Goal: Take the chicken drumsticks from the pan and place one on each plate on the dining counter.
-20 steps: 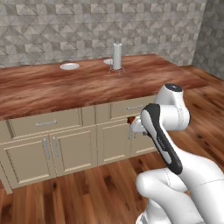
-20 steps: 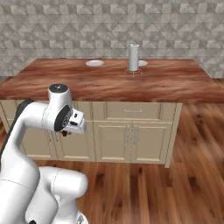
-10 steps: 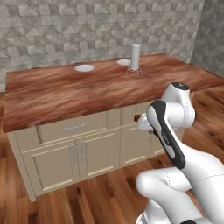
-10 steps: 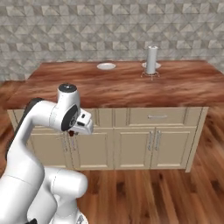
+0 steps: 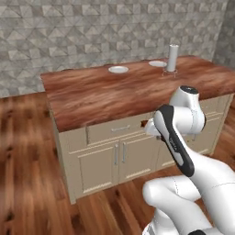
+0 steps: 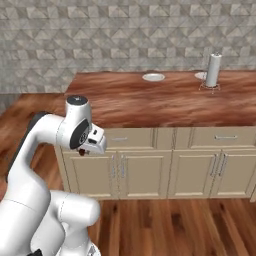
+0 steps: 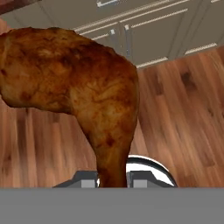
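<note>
I see my gripper [image 7: 113,181] clamped on a drumstick [image 7: 78,92], held low in front of the counter [image 5: 114,92] cabinets; two plates [image 5: 118,69] sit at its far edge.

Orange-brown cooked chicken drumstick [image 7: 78,92] with darker browned patches, at the claw [image 7: 114,180]. Beyond it: glossy reddish-brown wood-grain table [image 5: 110,94], beige cabinet fronts [image 6: 165,165], two round white plates [image 5: 118,69], grey triangle-patterned wall [image 6: 100,35].
</note>
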